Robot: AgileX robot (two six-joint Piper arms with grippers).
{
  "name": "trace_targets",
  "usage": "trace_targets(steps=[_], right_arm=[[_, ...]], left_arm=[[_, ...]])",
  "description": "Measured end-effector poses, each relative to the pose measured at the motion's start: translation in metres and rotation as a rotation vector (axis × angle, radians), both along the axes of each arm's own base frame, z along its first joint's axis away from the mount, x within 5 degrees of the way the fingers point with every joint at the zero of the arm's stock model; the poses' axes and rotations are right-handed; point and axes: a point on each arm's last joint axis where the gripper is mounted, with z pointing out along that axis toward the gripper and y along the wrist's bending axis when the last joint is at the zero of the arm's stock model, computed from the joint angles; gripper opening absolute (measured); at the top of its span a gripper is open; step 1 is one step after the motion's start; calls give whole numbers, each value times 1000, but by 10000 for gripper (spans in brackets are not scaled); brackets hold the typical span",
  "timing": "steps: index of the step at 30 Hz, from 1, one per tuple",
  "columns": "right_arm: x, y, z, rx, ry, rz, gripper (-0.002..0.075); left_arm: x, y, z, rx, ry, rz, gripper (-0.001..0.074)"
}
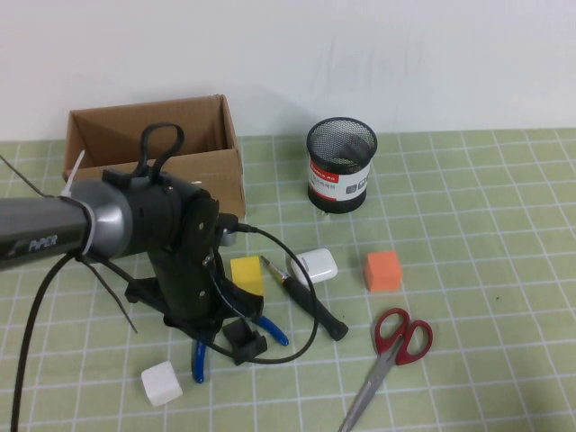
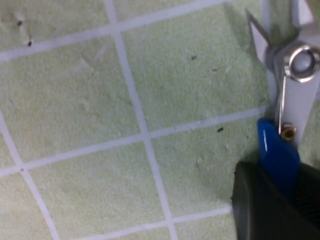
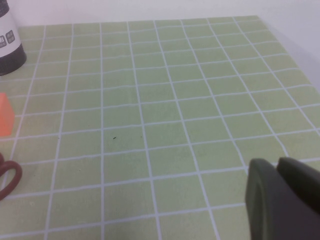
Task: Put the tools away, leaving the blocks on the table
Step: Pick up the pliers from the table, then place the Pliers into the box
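My left gripper (image 1: 220, 328) points down at the front left of the table (image 1: 486, 180) and is shut on the blue-handled pliers (image 1: 200, 360), which lie on the mat. In the left wrist view the blue handle (image 2: 277, 150) sits between my gripper's (image 2: 285, 200) black fingers, with the grey metal head beyond. The black-handled screwdriver (image 1: 310, 306) lies to the right, by the yellow block (image 1: 247, 273). The red-handled scissors (image 1: 396, 346) lie at the front right. The orange block (image 1: 382, 270) and the white block (image 1: 161, 382) rest on the mat. My right gripper (image 3: 280, 200) is shut and empty over bare mat, out of the high view.
An open cardboard box (image 1: 153, 144) stands at the back left and a black mesh cup (image 1: 342, 165) at the back centre. A white rounded case (image 1: 315, 266) lies next to the screwdriver. The right wrist view shows the orange block (image 3: 4, 115) and a scissors handle (image 3: 7, 177).
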Motion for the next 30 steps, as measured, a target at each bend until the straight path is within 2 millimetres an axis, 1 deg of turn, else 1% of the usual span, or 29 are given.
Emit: trace_targets(steps=[1,5,7,10,14,16,19,21,24,27,28,30], right_arm=[[0,0,0,0,0,0,-9],[0,0,0,0,0,0,-9],[0,0,0,0,0,0,-9],[0,0,0,0,0,0,-9],[0,0,0,0,0,0,-9],[0,0,0,0,0,0,-9],[0,0,0,0,0,0,-9],[0,0,0,0,0,0,-9],[0,0,0,0,0,0,-9],[0,0,0,0,0,0,-9],[0,0,0,0,0,0,-9],[0,0,0,0,0,0,-9]], left_arm=[[0,0,0,2,1,-8,83],[0,0,3,7,-9,-99,84],[-2,1,10,-1,-27,-117,83],[-3,2,35,-32,-96,-131,83],[-10,12,79,-20,-223,-186,83],[-10,20,100,47,-278,-225,83],[-4,32,138,191,-385,-281,83],[4,40,165,323,-483,-362,83],[16,46,198,520,-596,-526,83],[24,46,217,678,-675,-702,83],[27,45,220,722,-704,-752,83],[36,41,221,819,-737,-856,83]])
